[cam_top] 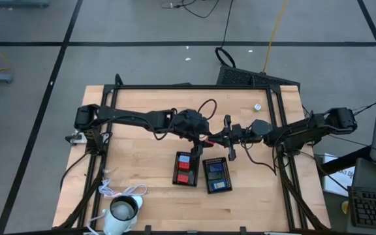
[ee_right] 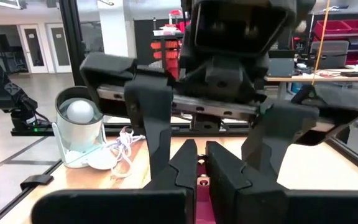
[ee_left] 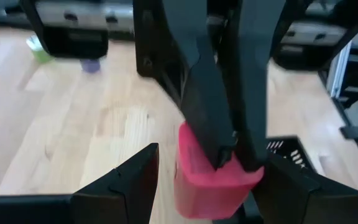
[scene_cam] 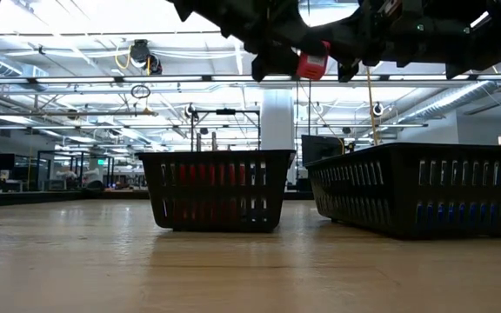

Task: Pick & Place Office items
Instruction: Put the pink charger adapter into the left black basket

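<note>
A red block (ee_left: 207, 186) hangs in the air above the middle of the table, just beyond the two black trays; the low view shows the red block (scene_cam: 311, 63) high up. My right gripper (ee_right: 201, 155), reaching in from the table's right, is shut on it. My left gripper (ee_left: 211, 160), coming from the left, faces it with its fingers open on either side of the block. The left tray (cam_top: 186, 168) holds red blocks and a blue one. The right tray (cam_top: 217, 175) holds blue blocks. One small pale bit (cam_top: 257, 106) lies on the table near the far right. My right gripper pinches the red block between its two fingers (ee_left: 213, 124), which close on the block's end (ee_left: 219, 163) facing that arm. The fingers come about level from the table's right. The block is lifted clear of the table and juts out past the fingertips toward my left gripper.
A white cup-like thing (cam_top: 123, 210) with a cord stands at the table's near left corner. Small green (ee_left: 39, 50) and purple (ee_left: 91, 64) bits lie farther off on the wood. The black frame rail (cam_top: 194, 87) runs along the far edge. Bare wood lies left of the trays.
</note>
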`<action>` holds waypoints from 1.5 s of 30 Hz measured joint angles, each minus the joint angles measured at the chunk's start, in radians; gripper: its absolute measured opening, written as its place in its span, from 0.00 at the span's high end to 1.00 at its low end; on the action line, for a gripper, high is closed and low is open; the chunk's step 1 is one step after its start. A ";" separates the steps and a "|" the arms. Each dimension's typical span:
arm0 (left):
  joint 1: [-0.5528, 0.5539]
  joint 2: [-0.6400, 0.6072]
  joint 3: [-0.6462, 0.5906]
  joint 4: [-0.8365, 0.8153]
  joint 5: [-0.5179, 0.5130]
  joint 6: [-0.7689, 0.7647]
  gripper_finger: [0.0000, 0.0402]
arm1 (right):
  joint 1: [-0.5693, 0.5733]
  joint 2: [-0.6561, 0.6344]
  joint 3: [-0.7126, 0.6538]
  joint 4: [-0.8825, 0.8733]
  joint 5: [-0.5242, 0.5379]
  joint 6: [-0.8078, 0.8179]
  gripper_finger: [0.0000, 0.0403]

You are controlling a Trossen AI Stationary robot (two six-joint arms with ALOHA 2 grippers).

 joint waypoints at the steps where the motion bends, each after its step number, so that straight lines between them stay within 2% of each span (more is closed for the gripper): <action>1: 0.002 -0.001 0.000 0.003 0.001 0.004 0.43 | 0.000 0.000 0.000 0.000 0.001 0.000 0.98; 39: 0.007 -0.020 0.000 -0.019 0.010 0.011 0.43 | 0.000 0.000 0.000 -0.015 -0.003 -0.003 0.98; 42: 0.007 -0.020 0.000 -0.038 0.012 0.023 0.49 | 0.000 0.000 0.000 -0.018 -0.002 -0.002 0.98; 45: 0.006 -0.020 0.000 -0.044 0.011 0.036 0.62 | 0.000 0.000 0.000 -0.019 0.001 -0.001 0.98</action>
